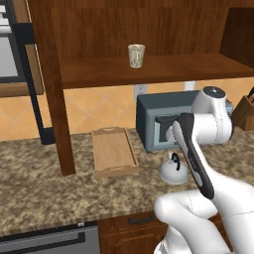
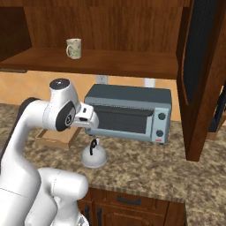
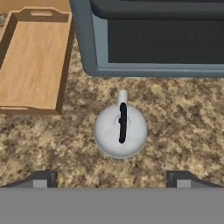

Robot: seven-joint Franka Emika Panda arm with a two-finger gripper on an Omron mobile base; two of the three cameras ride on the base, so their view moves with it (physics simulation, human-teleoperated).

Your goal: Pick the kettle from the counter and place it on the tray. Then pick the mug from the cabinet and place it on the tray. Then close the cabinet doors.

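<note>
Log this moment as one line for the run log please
stage: approaching kettle | gripper: open, above kettle | kettle: on counter | tray: bare | mug: on cabinet shelf | cabinet doors: open

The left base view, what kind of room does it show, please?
Most likely a home kitchen, rendered in simulation. A speckled granite counter carries a toaster oven and a kettle, and a mug stands on the shelf of a dark wooden wall cabinet above.

Silvery kettle (image 3: 120,130) upright on granite counter (image 3: 183,113), near empty wooden tray (image 3: 35,61).
</note>
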